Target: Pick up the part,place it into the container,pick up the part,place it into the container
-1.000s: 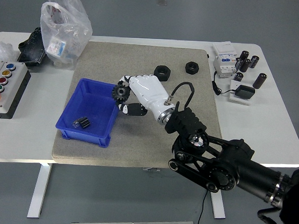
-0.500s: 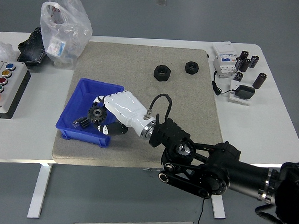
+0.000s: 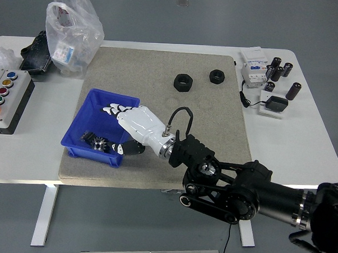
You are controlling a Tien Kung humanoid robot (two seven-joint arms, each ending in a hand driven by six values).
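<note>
A white counter (image 3: 155,176) carries a grey mat (image 3: 209,114). At centre left, the right robot hand (image 3: 131,125), white with spread, empty fingers, hovers over a blue bin (image 3: 82,120). A black gear (image 3: 105,144) lies inside the bin, beside a smaller dark part (image 3: 88,137). Two black nuts (image 3: 183,82) sit on the mat toward the upper centre.

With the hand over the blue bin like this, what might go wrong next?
1. The right hand hangs open low inside the blue bin, thumb near the front wall; pulling back carelessly might snag the rim and drag the bin across the mat.
2. The gear lies close under the fingers, so lifting out could catch it.
3. Two black nuts remain far from the bin.
</note>
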